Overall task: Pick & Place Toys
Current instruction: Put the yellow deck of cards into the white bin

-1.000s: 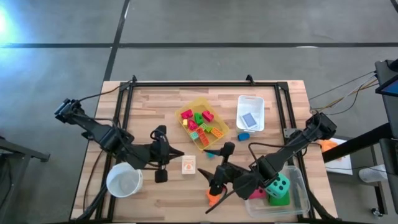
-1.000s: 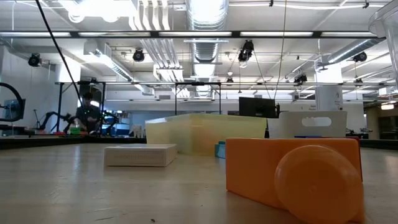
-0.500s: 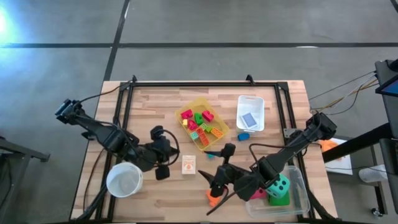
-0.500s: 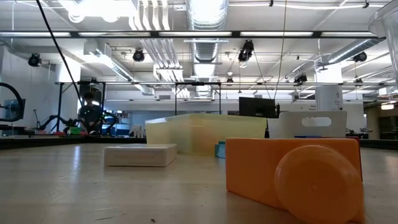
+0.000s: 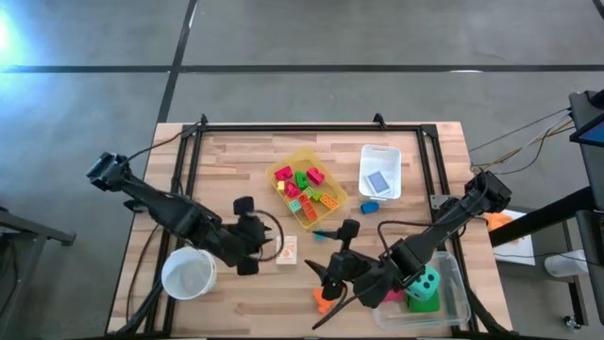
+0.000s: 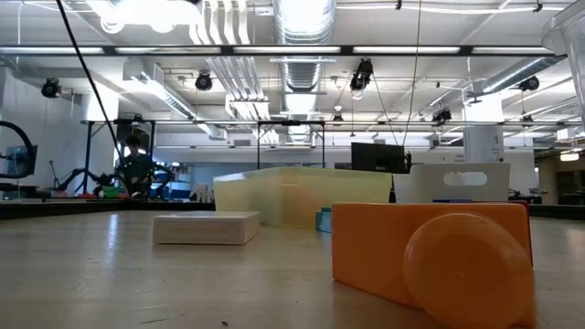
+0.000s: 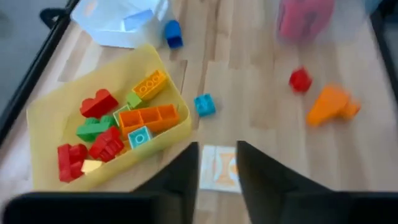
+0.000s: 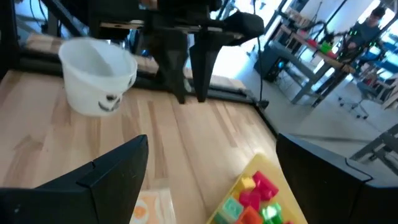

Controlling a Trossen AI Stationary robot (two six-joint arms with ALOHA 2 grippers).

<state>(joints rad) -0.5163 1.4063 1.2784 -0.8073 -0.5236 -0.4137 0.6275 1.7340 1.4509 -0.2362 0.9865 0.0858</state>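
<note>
Nearest, at 6 o'clock on the table, an orange block (image 6: 430, 260) is left ungrasped beneath the right gripper (image 5: 321, 280), whose fingers are held wide apart. At 3 o'clock of it, a green die (image 5: 422, 283) is lodged in the clear bin (image 5: 458, 283). Farther in, the left gripper (image 5: 271, 247) has been advanced to a small card (image 5: 287, 249), its fingers parted from shut; a grasp seems prepared. Most blocks (image 5: 304, 189) are gathered in the yellow bin (image 5: 286, 159) at 12 o'clock.

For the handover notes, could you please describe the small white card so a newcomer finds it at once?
Start at the yellow bin mid-table. Just beside its near-left corner lies the white card, flat on the wood. It alone is white with orange print; its neighbours are chunky coloured blocks.
</note>
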